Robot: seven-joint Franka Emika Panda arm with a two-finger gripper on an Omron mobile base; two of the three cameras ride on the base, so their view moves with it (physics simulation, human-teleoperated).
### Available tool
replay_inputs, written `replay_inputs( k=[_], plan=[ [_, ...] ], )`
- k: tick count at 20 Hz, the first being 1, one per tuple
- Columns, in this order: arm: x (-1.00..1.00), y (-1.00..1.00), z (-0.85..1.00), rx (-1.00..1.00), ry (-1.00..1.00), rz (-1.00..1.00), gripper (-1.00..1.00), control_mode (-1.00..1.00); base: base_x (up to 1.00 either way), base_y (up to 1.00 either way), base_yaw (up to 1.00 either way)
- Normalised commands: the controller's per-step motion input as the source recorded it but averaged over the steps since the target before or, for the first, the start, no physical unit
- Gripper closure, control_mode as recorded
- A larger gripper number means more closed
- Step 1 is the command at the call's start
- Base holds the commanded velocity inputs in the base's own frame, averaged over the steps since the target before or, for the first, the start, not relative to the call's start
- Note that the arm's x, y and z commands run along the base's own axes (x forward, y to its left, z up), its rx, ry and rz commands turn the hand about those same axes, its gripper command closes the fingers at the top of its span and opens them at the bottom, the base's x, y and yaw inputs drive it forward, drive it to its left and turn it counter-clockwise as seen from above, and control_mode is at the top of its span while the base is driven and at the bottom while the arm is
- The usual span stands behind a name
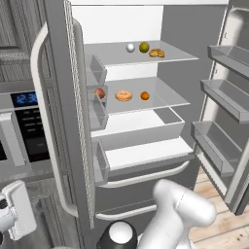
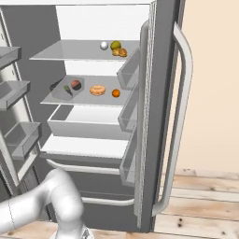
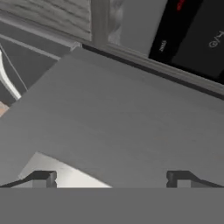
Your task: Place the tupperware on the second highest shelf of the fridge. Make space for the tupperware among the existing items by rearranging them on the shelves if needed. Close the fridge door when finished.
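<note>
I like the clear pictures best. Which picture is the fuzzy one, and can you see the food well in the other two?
Hand view: soft and smeared, just grey door surface beyond the open gripper. Left base view: sharper, the bagel and orange look crisp, in flat, even light. Right base view: also clear, the tupperware shows its red fruit through the wall.

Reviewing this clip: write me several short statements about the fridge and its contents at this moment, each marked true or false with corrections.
1. The tupperware lies on the second highest shelf. True.
2. The bagel-like ring sits on the top shelf. False: it shares the tupperware's shelf, beside the small orange.
3. Both fridge doors stand open. True.
4. The tool grips the white ball. False: its jaws stand open and empty.
</note>
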Motion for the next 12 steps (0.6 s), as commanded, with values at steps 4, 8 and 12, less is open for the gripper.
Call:
replay_inputs(
  k=[4,8,12],
  plan=[
    [0.55,-0.14,-0.21,-0.14,0.05,-0.26,-1.00,-1.00,0.00,0.00,0.00],
    [0.49,-0.42,-0.02,-0.12,0.02,-0.20,-1.00,-1.00,0.00,0.00,0.00],
    [-0.12,-0.96,-0.07,-0.10,0.00,-0.15,-1.00,-1.00,0.00,0.00,0.00]
  ],
)
